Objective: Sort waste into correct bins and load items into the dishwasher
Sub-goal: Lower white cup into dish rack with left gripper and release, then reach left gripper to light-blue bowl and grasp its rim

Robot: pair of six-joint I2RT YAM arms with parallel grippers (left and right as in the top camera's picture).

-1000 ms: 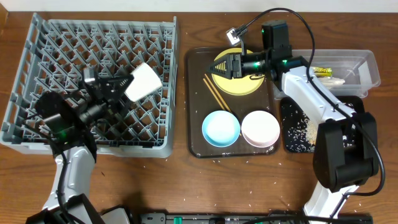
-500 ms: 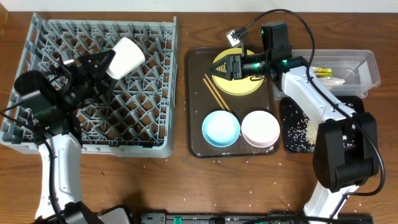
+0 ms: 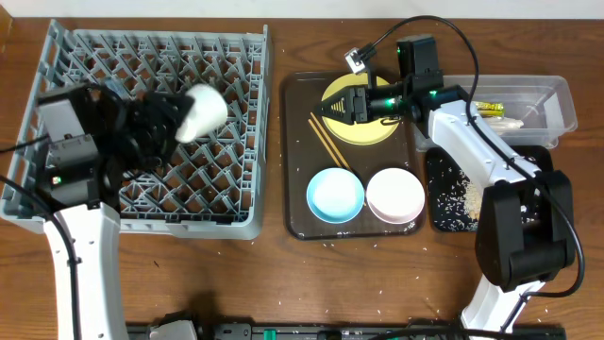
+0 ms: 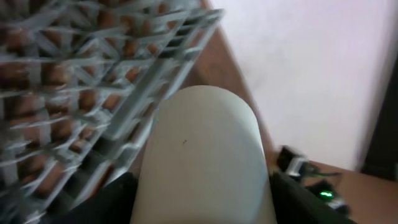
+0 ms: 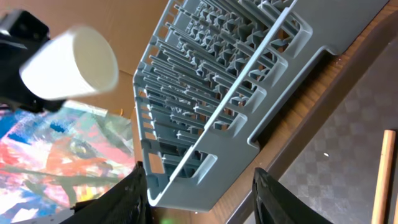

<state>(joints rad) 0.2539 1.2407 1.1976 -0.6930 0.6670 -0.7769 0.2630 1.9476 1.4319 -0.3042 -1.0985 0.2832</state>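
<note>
Because the left pincer (image 3: pixel 177 121) is pinching the small white cup (image 3: pixel 204 111) by its narrower end, with the cup lying sideways and its wider end pointing toward the brown tray (image 3: pixel 298 151), the hold looks like the weak spot. A smooth, tapered wall can creep out from between two pads, more so if the wrist rolls quickly. Let go from this height, the cup would likely strike the pegs (image 3: pixel 113 71) and bounce. It could then come to rest on its side or tip over the wall of the dish rack (image 3: pixel 156 32) onto the surface (image 3: pixel 283 283). Lowering it sideways carries its own risk, since the rim could catch on a peg and lever the cup loose. My judgement is that it needs turning mouth-down before it goes in. The pincer's dark body could also snag the lattice during a descent.

The cup hangs above the half of the rack nearer the tray, apparently clear of the pegs in the right wrist view. It is plain matt white and slightly flared. The left wrist view shows it close and blurred, filling the gap between the fingers.

Well apart, the right pincer (image 3: pixel 330 108) hovers spread and empty over the yellow plate (image 3: pixel 366 130), near the chopsticks (image 3: pixel 330 142).
</note>
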